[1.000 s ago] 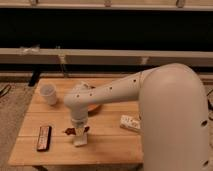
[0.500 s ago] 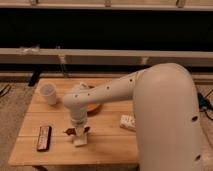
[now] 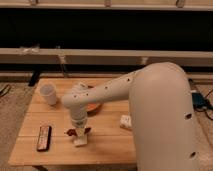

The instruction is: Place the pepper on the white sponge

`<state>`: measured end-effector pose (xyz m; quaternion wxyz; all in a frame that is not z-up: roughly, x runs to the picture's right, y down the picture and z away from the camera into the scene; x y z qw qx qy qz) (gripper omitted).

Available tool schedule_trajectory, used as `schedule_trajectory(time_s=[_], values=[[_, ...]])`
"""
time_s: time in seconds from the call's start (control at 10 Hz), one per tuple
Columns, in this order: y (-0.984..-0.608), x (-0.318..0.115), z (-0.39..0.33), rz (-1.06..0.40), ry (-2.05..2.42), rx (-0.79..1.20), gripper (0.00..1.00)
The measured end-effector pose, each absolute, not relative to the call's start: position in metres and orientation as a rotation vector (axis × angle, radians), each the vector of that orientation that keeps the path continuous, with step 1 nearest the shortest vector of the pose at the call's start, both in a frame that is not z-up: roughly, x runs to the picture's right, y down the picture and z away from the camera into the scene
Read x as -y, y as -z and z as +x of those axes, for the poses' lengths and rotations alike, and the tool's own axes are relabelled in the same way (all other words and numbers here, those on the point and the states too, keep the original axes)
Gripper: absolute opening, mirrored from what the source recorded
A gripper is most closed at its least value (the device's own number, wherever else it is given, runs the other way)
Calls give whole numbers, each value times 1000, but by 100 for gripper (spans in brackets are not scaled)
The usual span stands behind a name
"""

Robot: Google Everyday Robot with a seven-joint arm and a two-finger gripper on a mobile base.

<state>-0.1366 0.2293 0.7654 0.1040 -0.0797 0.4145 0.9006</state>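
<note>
Big white robot arm fills the right side, reaching left and down over the wooden table. The gripper hangs straight down at the table's front-centre, right above the white sponge, which lies flat near the front edge. The pepper, a small dark red-brown piece, sits at the gripper tip, just over the sponge's top; cannot tell whether it touches the sponge or whether the gripper is grasping or has released it. Behind the arm's elbow an orange dish is partly hidden. 1 white cup stands upright at the back-left corner. 1 dark remote-like bar lies front-left, well apart from the sponge. A small white labelled object lies right of centre, near the arm.
</note>
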Motion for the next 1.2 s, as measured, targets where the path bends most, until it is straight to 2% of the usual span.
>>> schedule_trajectory(time_s=[0.2, 0.6, 1.2], values=[[-766, -231, -137, -222, -2654, -1230, 43], [-766, -232, -135, -194, -2663, -1230, 79], [-766, -230, -137, -190, -2668, -1210, 80]])
